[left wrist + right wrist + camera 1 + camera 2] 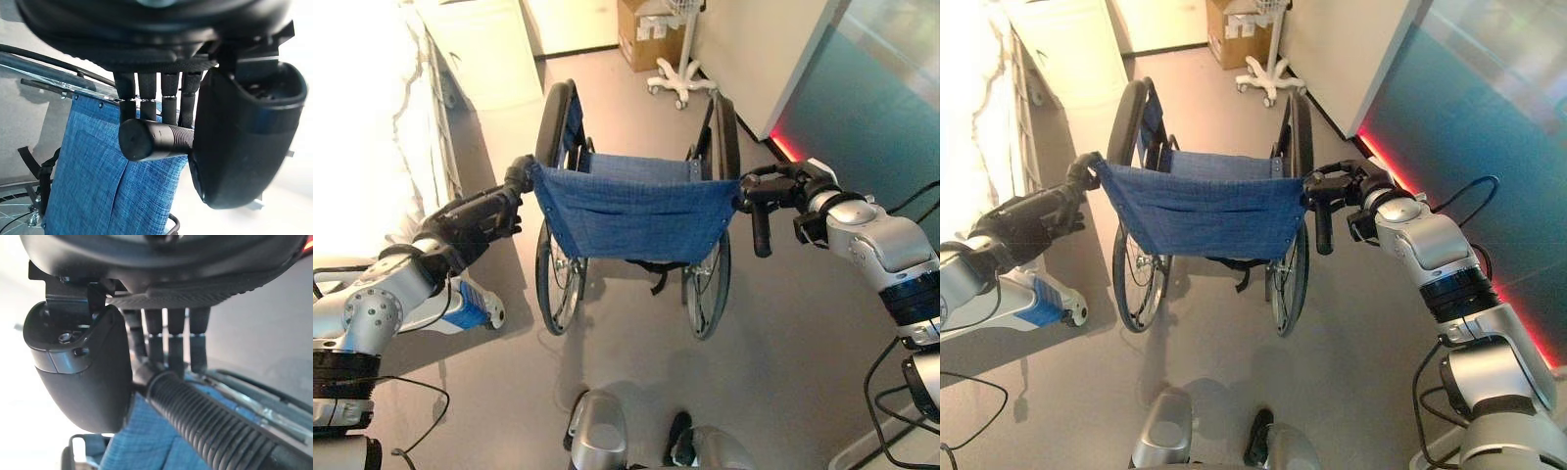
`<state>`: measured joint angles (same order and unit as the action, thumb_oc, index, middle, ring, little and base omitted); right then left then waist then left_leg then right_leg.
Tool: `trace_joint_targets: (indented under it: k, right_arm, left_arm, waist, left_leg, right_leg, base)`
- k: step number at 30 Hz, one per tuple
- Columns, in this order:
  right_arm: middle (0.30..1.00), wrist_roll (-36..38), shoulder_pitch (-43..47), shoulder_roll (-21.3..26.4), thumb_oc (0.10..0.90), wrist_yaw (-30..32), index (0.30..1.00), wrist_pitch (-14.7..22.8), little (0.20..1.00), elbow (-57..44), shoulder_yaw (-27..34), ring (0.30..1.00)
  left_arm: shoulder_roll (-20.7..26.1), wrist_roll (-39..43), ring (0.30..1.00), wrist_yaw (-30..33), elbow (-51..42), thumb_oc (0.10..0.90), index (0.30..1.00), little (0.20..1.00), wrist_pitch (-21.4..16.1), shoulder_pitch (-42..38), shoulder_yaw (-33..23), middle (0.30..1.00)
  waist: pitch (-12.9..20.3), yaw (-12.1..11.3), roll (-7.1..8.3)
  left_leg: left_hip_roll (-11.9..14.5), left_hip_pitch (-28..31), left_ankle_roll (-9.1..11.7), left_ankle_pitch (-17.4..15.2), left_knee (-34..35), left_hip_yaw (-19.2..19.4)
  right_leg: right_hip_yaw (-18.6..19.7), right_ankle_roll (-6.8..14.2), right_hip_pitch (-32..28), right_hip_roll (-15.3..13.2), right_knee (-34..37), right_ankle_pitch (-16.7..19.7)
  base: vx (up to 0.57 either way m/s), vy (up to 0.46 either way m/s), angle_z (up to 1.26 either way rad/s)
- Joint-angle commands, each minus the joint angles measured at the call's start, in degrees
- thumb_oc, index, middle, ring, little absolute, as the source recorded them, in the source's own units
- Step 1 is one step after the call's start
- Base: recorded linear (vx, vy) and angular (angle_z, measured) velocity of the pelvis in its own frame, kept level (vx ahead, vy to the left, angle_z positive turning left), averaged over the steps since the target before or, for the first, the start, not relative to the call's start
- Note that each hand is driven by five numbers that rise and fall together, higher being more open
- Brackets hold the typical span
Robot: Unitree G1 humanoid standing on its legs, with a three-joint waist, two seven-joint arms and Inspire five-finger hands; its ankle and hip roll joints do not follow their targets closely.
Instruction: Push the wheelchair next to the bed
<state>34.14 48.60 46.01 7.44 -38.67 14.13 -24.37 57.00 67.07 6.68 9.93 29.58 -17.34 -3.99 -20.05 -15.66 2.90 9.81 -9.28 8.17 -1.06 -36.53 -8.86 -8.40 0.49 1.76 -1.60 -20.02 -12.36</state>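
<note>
The wheelchair (631,211) stands between the two hands, its blue back (631,217) facing the robot and its wheels (556,279) on the grey floor (783,333).

The left hand (475,223) is at the chair's left push handle (154,139). In the left wrist view its fingers (146,95) curl over the smooth black grip and the thumb (239,142) closes beside it, so the hand is wrapped round the handle. The blue back hangs just past the fingers.

The right hand (781,188) is at the right handle (205,423). In the right wrist view its fingers (176,342) come down onto the ribbed grip near where it meets the frame, and the thumb (83,377) sits just beside the grip on the other side. From the head views the grip hangs straight down below the hand; whether the fingers truly clasp the grip I cannot tell.

The bed (372,127), white, lies to the outside of the left hand and runs on ahead of it; the chair's left wheel is near it but apart. A blue-and-white bed foot with a castor (470,311) sits on the floor below the left hand.

Well ahead of the hands, beyond the chair, stand a white wheeled stand (680,83) and a cardboard box (641,34). A wall with a red glow along its base (783,145) runs beyond the right hand.
</note>
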Motion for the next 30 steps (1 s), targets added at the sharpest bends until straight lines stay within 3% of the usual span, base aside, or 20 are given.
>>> trace_joint_targets:
  k: [1, 4, 6, 8, 10, 11, 12, 14, 15, 16, 17, 18, 19, 21, 23, 25, 27, 29, 30]
  right_arm:
    - [0.3, 0.5, 6.1, -0.5, 0.4, -4.5, 0.3, 8.1, 0.3, -10.6, -1.4, 0.3]
    - [0.3, -1.1, 6.3, -1.6, 0.4, -4.8, 0.3, 8.1, 0.3, -10.0, -1.2, 0.3]
    - [0.3, -2.0, 6.7, -1.9, 0.4, -4.8, 0.3, 8.9, 0.3, -8.4, -1.4, 0.3]
    - [0.3, -2.3, 6.5, -1.7, 0.4, -5.0, 0.3, 10.2, 0.3, -6.7, -1.3, 0.3]
    - [0.3, -2.7, 6.3, -1.9, 0.4, -5.5, 0.3, 11.1, 0.3, -5.5, -1.3, 0.3]
    - [0.3, -3.1, 6.5, -2.2, 0.4, -6.8, 0.3, 11.7, 0.3, -4.1, -1.1, 0.3]
    - [0.3, -3.3, 6.5, -2.1, 0.4, -7.0, 0.3, 11.8, 0.3, -3.7, -1.4, 0.3]
    - [0.3, -3.3, 6.1, -1.6, 0.4, -7.0, 0.3, 11.9, 0.3, -3.7, -1.0, 0.3]
    - [0.3, -2.6, 5.6, -1.1, 0.4, -6.5, 0.3, 12.5, 0.3, -3.8, -0.2, 0.3]
    - [0.3, -1.9, 5.9, -0.8, 0.4, -6.2, 0.3, 12.8, 0.3, -3.6, -0.2, 0.3]
    - [0.3, -1.3, 6.2, -0.6, 0.4, -6.0, 0.3, 13.0, 0.3, -3.6, -0.2, 0.3]
    - [0.3, -1.1, 6.4, -0.3, 0.4, -5.6, 0.3, 13.2, 0.3, -3.7, -0.3, 0.3]
    - [0.3, -1.3, 6.2, 0.0, 0.4, -5.4, 0.3, 13.4, 0.3, -3.9, -0.4, 0.3]
    - [0.3, -1.6, 5.6, 1.0, 0.4, -5.7, 0.3, 13.4, 0.3, -4.5, -0.1, 0.3]
    - [0.3, -1.4, 4.7, 2.8, 0.4, -6.5, 0.3, 14.2, 0.3, -5.2, 0.2, 0.3]
    - [0.3, -1.3, 4.0, 4.2, 0.4, -6.6, 0.3, 15.2, 0.3, -5.3, 0.9, 0.3]
    - [0.3, -1.1, 3.6, 5.5, 0.4, -6.4, 0.3, 15.5, 0.3, -5.9, 1.7, 0.3]
    - [0.3, -0.6, 5.3, 5.6, 0.4, -6.0, 0.3, 14.2, 0.3, -6.8, 1.5, 0.3]
    - [0.3, -0.6, 6.2, 5.1, 0.4, -5.8, 0.3, 13.3, 0.3, -7.0, 1.5, 0.3]
  left_arm:
    - [-1.2, 5.9, 0.3, -7.7, -14.5, 0.4, 0.3, 0.3, -7.8, -3.7, -6.1, 0.3]
    - [-0.9, 6.6, 0.3, -7.1, -14.6, 0.4, 0.3, 0.3, -8.0, -3.7, -6.5, 0.3]
    - [-1.2, 6.2, 0.3, -8.5, -12.8, 0.4, 0.3, 0.3, -8.7, -4.5, -5.6, 0.3]
    - [-1.7, 5.4, 0.3, -10.5, -10.8, 0.4, 0.3, 0.3, -8.9, -5.9, -4.6, 0.3]
    - [-2.1, 5.2, 0.3, -10.6, -10.0, 0.4, 0.3, 0.3, -8.7, -7.5, -3.5, 0.3]
    - [-2.2, 5.2, 0.3, -10.0, -9.4, 0.4, 0.3, 0.3, -8.4, -8.7, -2.8, 0.3]
    - [-1.9, 5.5, 0.3, -9.4, -9.6, 0.4, 0.3, 0.3, -8.0, -9.1, -2.7, 0.3]
    - [-1.8, 5.4, 0.3, -9.5, -9.9, 0.4, 0.3, 0.3, -7.2, -9.1, -3.1, 0.3]
    - [-1.0, 5.4, 0.3, -10.3, -10.4, 0.4, 0.3, 0.3, -6.4, -8.1, -4.0, 0.3]
    - [-0.4, 5.5, 0.3, -11.0, -10.4, 0.4, 0.3, 0.3, -6.4, -7.7, -4.3, 0.3]
    - [0.0, 5.6, 0.3, -11.4, -10.2, 0.4, 0.3, 0.3, -6.6, -7.6, -4.4, 0.3]
    - [0.7, 6.0, 0.3, -12.5, -9.6, 0.4, 0.3, 0.3, -7.3, -7.7, -4.3, 0.3]
    - [1.6, 7.1, 0.3, -12.7, -9.4, 0.4, 0.3, 0.3, -7.8, -7.9, -4.0, 0.3]
    - [3.4, 9.3, 0.3, -12.2, -9.4, 0.4, 0.3, 0.3, -7.8, -8.7, -3.5, 0.3]
    - [5.0, 11.9, 0.3, -10.6, -8.9, 0.4, 0.3, 0.3, -8.9, -10.9, -0.9, 0.3]
    - [4.7, 12.5, 0.3, -9.7, -8.9, 0.4, 0.3, 0.3, -10.3, -13.0, 1.8, 0.3]
    - [3.4, 12.0, 0.3, -7.9, -9.3, 0.4, 0.3, 0.3, -11.5, -16.1, 4.9, 0.3]
    - [2.8, 11.6, 0.3, -6.3, -8.8, 0.4, 0.3, 0.3, -11.9, -18.6, 6.2, 0.3]
    - [2.4, 11.4, 0.3, -5.9, -8.5, 0.4, 0.3, 0.3, -11.6, -19.3, 6.4, 0.3]
  waist:
    - [9.4, 3.1, 0.01]
    - [9.4, 2.1, -1.16]
    - [10.3, 0.9, -2.48]
    - [11.3, 1.3, -2.1]
    - [12.3, 1.5, -1.67]
    - [13.1, 0.8, -1.09]
    - [13.7, 0.0, -0.65]
    - [14.1, -0.3, -0.12]
    - [14.1, -1.4, 0.37]
    - [14.0, -1.7, 0.74]
    - [13.8, -1.8, 1.03]
    - [13.8, -1.5, 1.38]
    - [14.0, -0.9, 1.48]
    - [14.6, -0.3, 1.05]
    - [15.0, 1.8, -0.7]
    - [14.5, 3.9, -2.52]
    - [13.2, 6.1, -3.21]
    - [12.1, 7.2, -3.05]
    - [11.8, 7.5, -2.9]
  left_leg:
    - [-9.3, -5.2, -6.1, 6.1, -2.9, 4.8]
    - [-11.0, -5.2, -5.5, 7.9, 6.3, 10.2]
    - [-13.0, -6.9, -5.6, 9.6, 15.2, 20.1]
    - [-13.3, -6.3, -6.4, 6.8, 16.5, 27.1]
    - [-13.4, -5.1, -8.6, 2.9, 17.4, 30.0]
    - [-16.0, -4.0, -11.8, -0.6, 19.9, 28.9]
    - [-17.0, -3.0, -13.3, -2.0, 21.3, 28.4]
    - [-17.5, -1.8, -14.0, -2.3, 22.8, 27.7]
    - [-18.0, -1.7, -14.3, -1.8, 23.7, 24.9]
    - [-18.2, -1.8, -14.6, -1.7, 23.5, 24.0]
    - [-18.5, -1.8, -14.7, -1.5, 23.5, 22.9]
    - [-19.4, -1.8, -14.4, -0.7, 23.8, 20.0]
    - [-19.8, -1.8, -13.9, -0.1, 24.1, 18.0]
    - [-19.5, -2.0, -13.0, 1.0, 24.6, 16.3]
    - [-18.1, -0.5, -11.1, 1.5, 25.4, 12.5]
    - [-16.0, 1.7, -9.7, 1.7, 26.5, 9.3]
    - [-14.1, 5.1, -8.4, 0.4, 27.3, 5.6]
    - [-11.7, 7.2, -6.9, -1.0, 27.2, 4.4]
    - [-10.5, 8.1, -6.5, -2.1, 27.0, 4.1]
  right_leg:
    - [-1.3, -0.7, -7.4, 2.9, 11.5, 8.1]
    - [-3.1, -1.0, -9.8, 4.7, 11.9, 6.4]
    - [-6.4, -1.6, -12.9, 7.0, 12.1, 4.1]
    - [-8.5, -1.9, -14.3, 8.0, 11.4, 1.3]
    - [-9.9, -1.9, -14.3, 8.3, 10.1, 0.0]
    - [-10.9, 0.0, -13.6, 7.9, 7.4, 1.3]
    - [-12.2, 1.8, -13.2, 7.4, 3.3, 3.7]
    - [-13.4, 3.7, -12.0, 6.5, -0.8, 5.6]
    - [-13.2, 6.7, -10.9, 5.8, -8.5, 9.6]
    - [-12.3, 8.4, -10.1, 5.6, -11.1, 12.2]
    - [-10.7, 9.7, -9.6, 5.8, -12.6, 14.6]
    - [-5.7, 11.1, -8.5, 6.5, -13.5, 18.2]
    - [-2.3, 11.0, -8.2, 6.5, -11.6, 18.5]
    - [-0.4, 10.1, -8.5, 5.1, -7.4, 17.3]
    - [-0.8, 7.6, -7.9, -0.9, -0.6, 10.3]
    - [1.0, 6.1, -5.5, -3.5, 4.7, 8.2]
    - [2.7, 6.7, -3.1, -7.6, 9.1, 11.2]
    - [4.2, 7.9, -1.1, -10.3, 13.6, 15.1]
    - [5.0, 8.4, -0.5, -10.6, 13.4, 15.2]
  base:
    - [0.28, -0.124, 0.19]
    - [0.23, -0.078, 0.28]
    - [0.32, -0.117, -0.03]
    - [0.27, -0.09, 0.15]
    - [0.18, 0.003, 0.42]
    - [0.24, 0.025, 0.42]
    - [0.26, 0.021, 0.38]
    - [0.23, -0.038, 0.04]
    - [0.19, -0.089, -0.1]
    - [0.19, -0.13, -0.01]
    - [0.11, -0.171, 0.07]
    - [0.12, -0.212, 0.1]
    - [0.11, -0.2, 0.15]
    - [0.11, -0.151, 0.14]
    - [0.19, -0.182, 0.18]
    - [0.17, -0.214, 0.46]
    - [0.15, -0.326, 0.78]
    - [0.13, -0.401, 0.54]
    - [0.15, -0.377, 0.78]
